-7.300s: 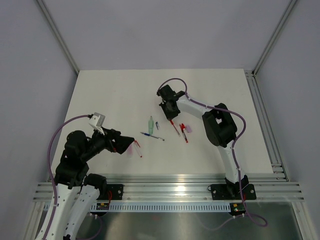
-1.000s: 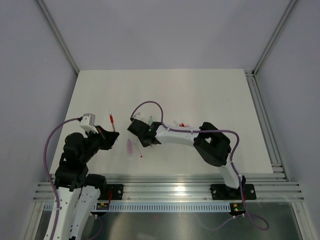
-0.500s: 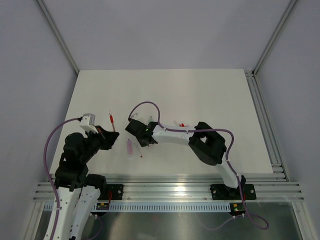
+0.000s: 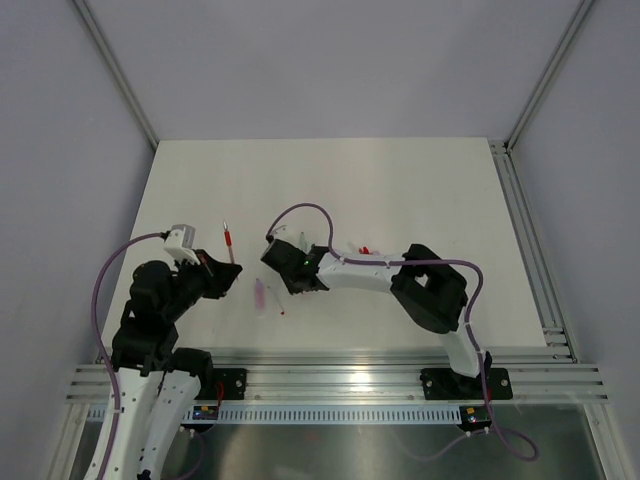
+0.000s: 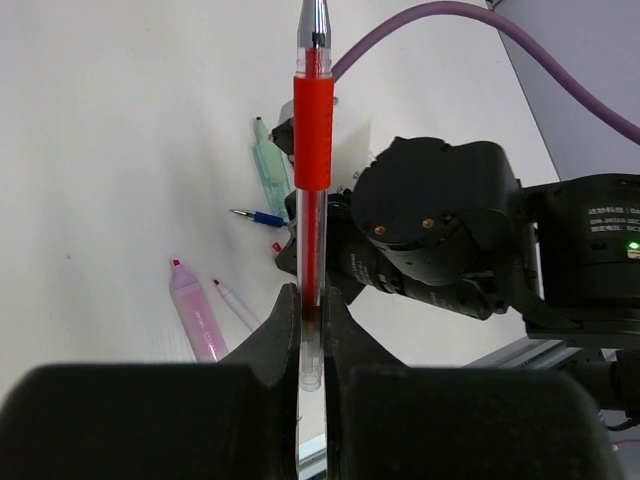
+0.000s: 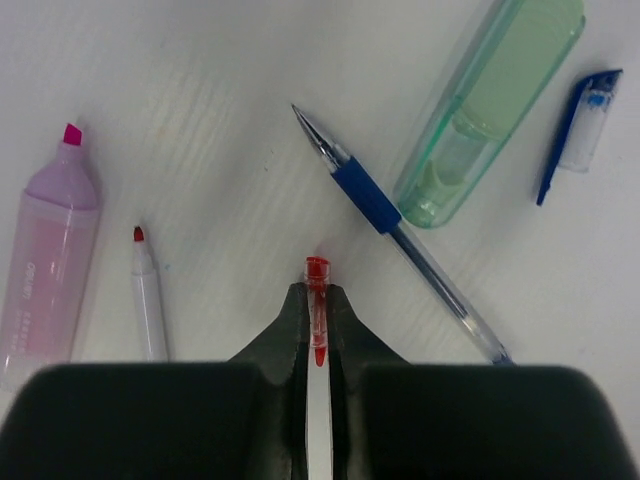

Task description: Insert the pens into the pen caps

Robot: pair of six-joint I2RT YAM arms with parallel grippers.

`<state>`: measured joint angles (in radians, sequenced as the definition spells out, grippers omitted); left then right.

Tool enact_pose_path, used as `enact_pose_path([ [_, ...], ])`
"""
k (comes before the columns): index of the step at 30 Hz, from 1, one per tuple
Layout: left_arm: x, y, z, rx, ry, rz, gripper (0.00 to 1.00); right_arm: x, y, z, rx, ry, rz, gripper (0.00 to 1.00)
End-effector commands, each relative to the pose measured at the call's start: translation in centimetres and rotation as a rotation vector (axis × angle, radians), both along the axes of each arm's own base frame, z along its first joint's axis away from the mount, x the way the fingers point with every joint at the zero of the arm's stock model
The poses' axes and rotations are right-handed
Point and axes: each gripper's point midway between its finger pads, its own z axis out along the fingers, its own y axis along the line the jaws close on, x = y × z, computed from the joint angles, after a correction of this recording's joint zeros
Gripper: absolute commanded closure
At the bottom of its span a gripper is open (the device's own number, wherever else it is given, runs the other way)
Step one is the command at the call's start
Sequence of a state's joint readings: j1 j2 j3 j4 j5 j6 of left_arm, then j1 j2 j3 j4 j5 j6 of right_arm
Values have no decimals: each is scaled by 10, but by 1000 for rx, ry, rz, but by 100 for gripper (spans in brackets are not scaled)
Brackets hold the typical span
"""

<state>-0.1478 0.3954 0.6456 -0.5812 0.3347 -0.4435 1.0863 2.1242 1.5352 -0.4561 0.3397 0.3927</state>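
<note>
On the left side of the white table (image 4: 420,180), clamping a red pen (image 5: 312,130) in the left gripper (image 5: 310,312), with jaws narrowed hard onto the clear lower barrel. Holding it upright and off the tabletop, with metal tip uppermost and red grip sleeve well above the fingers (image 5: 285,330).

Just right of that, pinching a red pen cap (image 6: 317,268) in the right gripper (image 6: 317,300), with jaws nearly together and only the cap between them, low over the tabletop.

Beside the cap, lying flat: an uncapped blue pen (image 6: 366,196), with its barrel against or just beside a pale green highlighter (image 6: 490,100); cannot tell whether touching. Past the green one and apart from it, a blue pen cap (image 6: 578,125).

On the other side of the held cap, a pink highlighter (image 6: 50,270), and next to it a slim white pen (image 6: 150,300) with a red tip, close but not touching.
</note>
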Motion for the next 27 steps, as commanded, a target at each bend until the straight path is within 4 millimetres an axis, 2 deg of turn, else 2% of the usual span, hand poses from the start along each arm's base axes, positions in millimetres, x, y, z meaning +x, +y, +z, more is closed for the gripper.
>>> enact_pose_path([
  [1, 1, -13, 12, -23, -52, -83, 100, 5, 7, 70, 207, -83, -24, 100],
  [2, 1, -16, 11, -30, -48, -105, 100, 5, 10, 82, 265, -99, -29, 100],
  [3, -2, -24, 13, -48, -54, -157, 100, 3, 9, 109, 330, -123, -28, 100],
  [4, -4, -28, 13, -58, -54, -184, 100, -3, 2, 107, 343, -114, -26, 100],
  [6, -10, -38, 18, -84, -62, -257, 100, -6, 2, 130, 438, -134, -38, 100],
  [7, -12, -42, 20, -94, -65, -283, 100, -13, -7, 142, 478, -143, -41, 100],
  [9, -21, -55, 29, -161, -70, -366, 100, -15, -10, 168, 583, -174, -57, 100],
  [10, -26, -61, 28, -222, -36, -399, 100, -18, -17, 190, 661, -210, -63, 100],
  [11, -26, -66, 38, -247, -85, -440, 100, -20, -20, 201, 704, -221, -72, 100],
  [12, -31, -71, 40, -272, -84, -486, 100, -20, -22, 217, 757, -243, -75, 100],
  [13, -32, -73, 40, -283, -85, -497, 100, -24, -31, 236, 815, -269, -84, 100],
  [17, -39, -76, 42, -267, -107, -551, 100, -25, -38, 299, 1052, -348, -113, 100],
  [20, -45, -76, 36, -241, -106, -577, 100, -22, -35, 328, 1142, -376, -124, 100],
  [23, -50, -77, 32, -239, -112, -585, 100, -13, -27, 345, 1191, -397, -149, 100],
  [24, -52, -77, 33, -237, -117, -592, 100, -10, -21, 343, 1188, -394, -150, 100],
  [25, -53, -78, 33, -235, -120, -597, 100, -8, -19, 355, 1212, -409, -155, 100],
  [27, -51, -77, 32, -233, -115, -592, 100, -5, -15, 362, 1239, -415, -163, 100],
])
